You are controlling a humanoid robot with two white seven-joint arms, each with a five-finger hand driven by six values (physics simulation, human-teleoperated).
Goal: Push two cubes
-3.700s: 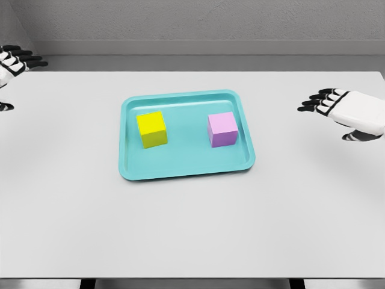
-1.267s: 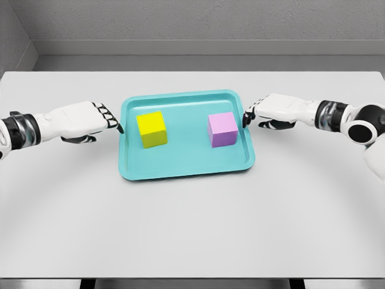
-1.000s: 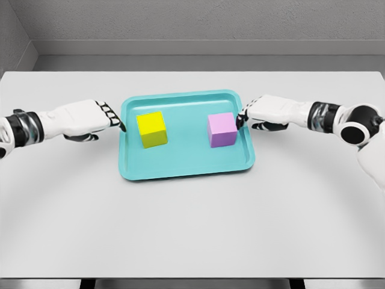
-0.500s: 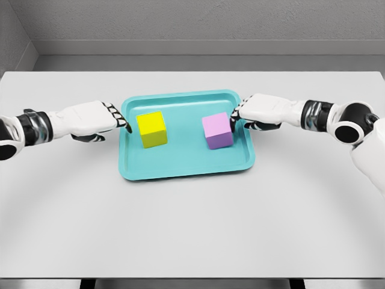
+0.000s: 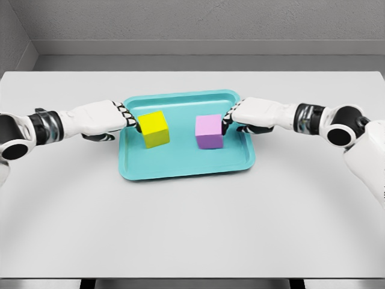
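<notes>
Head view: you've got 2 cubes on the teal tray (image 5: 180,170), the yellow cube (image 5: 153,129) at its 9 o'clock and the pink cube (image 5: 209,131) right of centre toward 3 o'clock, a clear gap between them. The left hand (image 5: 102,118) has its fingers curled together, gripping nothing, tips against the yellow cube's 9 o'clock face; the right hand (image 5: 255,113) is likewise curled and empty, tips on the pink cube's 3 o'clock face. Both look like light, rigid blocks that'll likely slide easily on the smooth tray, so don't grasp; press low and centred on each outer face or they may yaw or tip.
</notes>
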